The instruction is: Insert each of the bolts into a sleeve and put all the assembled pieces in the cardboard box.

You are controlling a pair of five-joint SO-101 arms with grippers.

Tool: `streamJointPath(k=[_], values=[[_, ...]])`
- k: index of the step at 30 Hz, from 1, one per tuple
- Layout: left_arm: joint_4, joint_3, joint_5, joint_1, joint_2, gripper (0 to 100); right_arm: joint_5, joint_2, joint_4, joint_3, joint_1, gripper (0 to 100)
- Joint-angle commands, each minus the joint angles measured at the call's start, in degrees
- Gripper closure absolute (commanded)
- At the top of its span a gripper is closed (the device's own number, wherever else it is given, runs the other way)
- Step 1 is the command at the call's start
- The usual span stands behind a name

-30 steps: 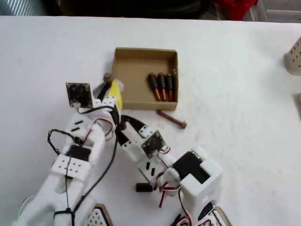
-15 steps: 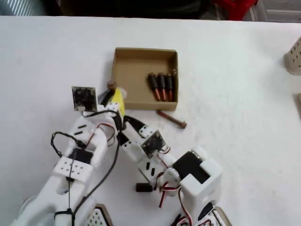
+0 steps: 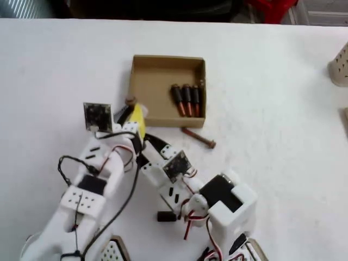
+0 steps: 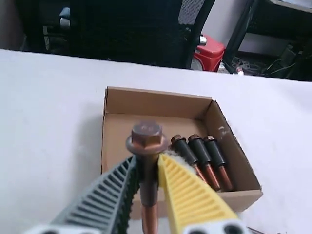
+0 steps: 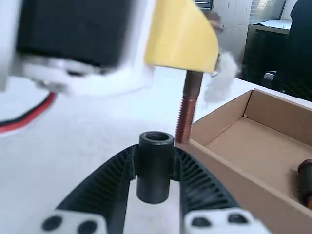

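Pinching 1 bolt (image 4: pixel 146 136) thread-down in L hand (image 4: pixel 147 162), clamping 1 sleeve (image 5: pixel 155 170) bore-up in R hand (image 5: pixel 155 153), both just beside the cardboard box (image 4: pixel 156 101), not yet aligned for insertion.

No text, label, brand, number or sign could be read. The cardboard box (image 3: pixel 155 95) was seen unprinted, and nothing legible was made out on the camera board (image 3: pixel 98 116).

Copper-brown on the bolt (image 4: pixel 146 139), black on the sleeve (image 5: pixel 155 168). Tan on the cardboard box (image 4: pixel 156 102), ribbed yellow and grey on the left gripper (image 4: pixel 147 162).
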Motion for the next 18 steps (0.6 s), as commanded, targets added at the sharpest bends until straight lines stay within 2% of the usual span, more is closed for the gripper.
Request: streamJointPath(k=[1,4,14,18], values=[[0.0,2.8,0.5,-0.3,-10.4,98,0.4,-0.4,0.1,-0.6,0.0,98.1],[1.1,4.8,0.5,0.0,-15.1,98,0.4,-0.4,0.1,-0.7,0.0,98.1],[17.6,-0.3,1.4,1.5,-18.8,98,0.4,-0.3,0.2,-0.9,0.0,98.1],[18.8,-0.6,3.6,1.5,-18.8,98,0.4,-0.3,0.2,-0.9,0.0,98.1]])
